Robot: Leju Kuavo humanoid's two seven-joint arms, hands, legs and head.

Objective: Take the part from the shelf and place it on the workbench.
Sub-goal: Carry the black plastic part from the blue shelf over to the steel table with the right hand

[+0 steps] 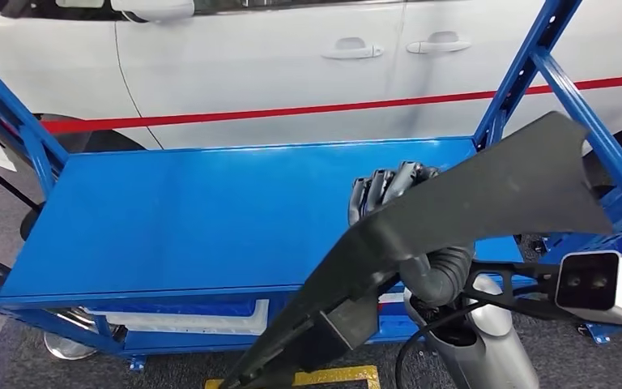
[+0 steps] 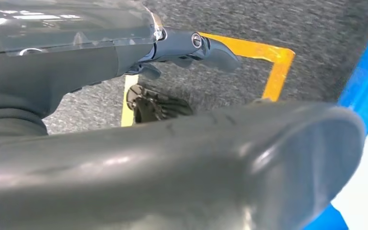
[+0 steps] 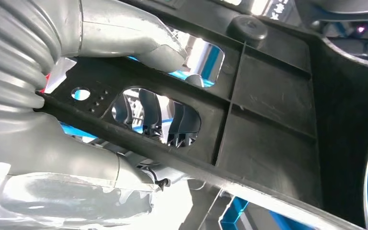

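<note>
While raised above the smooth blue metal workbench (image 1: 194, 219), held the long black plastic part (image 1: 486, 182) in the right hand (image 1: 393, 188), matte, curved, ribbed underneath with oval cut-outs. Thumb (image 3: 139, 40) pressed one face, dark fingers (image 3: 182, 122) the other. Left hand (image 2: 191, 48) over grey carpet, open and empty.
</note>
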